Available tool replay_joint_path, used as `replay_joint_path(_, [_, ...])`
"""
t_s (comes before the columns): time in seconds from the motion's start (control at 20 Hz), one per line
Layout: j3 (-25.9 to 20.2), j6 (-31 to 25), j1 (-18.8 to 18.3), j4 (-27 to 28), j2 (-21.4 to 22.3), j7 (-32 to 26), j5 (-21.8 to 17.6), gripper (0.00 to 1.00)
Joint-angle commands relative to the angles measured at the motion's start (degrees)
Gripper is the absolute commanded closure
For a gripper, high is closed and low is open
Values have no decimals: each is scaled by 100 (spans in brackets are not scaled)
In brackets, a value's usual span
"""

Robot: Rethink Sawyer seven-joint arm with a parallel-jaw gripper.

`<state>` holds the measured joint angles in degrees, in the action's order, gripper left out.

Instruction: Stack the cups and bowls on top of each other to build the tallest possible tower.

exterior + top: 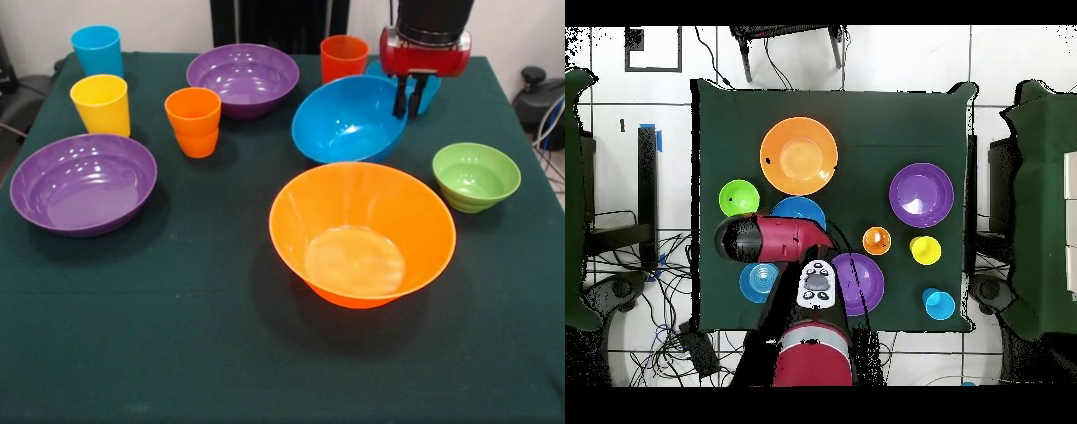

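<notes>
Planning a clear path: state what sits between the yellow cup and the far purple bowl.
The orange cup sits roughly between the yellow cup and the far purple bowl, slightly nearer the camera in the front view.

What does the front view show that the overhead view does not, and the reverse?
Only the front view: the gripper's jaws on the raised far rim of the tilted blue bowl, and the red-orange cup. Only the overhead view: the whole light blue bowl beside the arm. Both: the large orange bowl, the green bowl and two purple bowls.
</notes>
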<state>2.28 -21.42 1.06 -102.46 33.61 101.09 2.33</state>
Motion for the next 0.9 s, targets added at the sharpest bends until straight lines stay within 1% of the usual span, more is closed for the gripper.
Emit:
replay_joint_path(0.05, [-217, -783, 113, 383, 126, 467, -97, 100])
replay_joint_path(0.35, [-192, -903, 161, 204, 311, 513, -129, 100])
replay_joint_path(0.9, [-333, -1200, 29, -118, 666, 439, -62, 100])
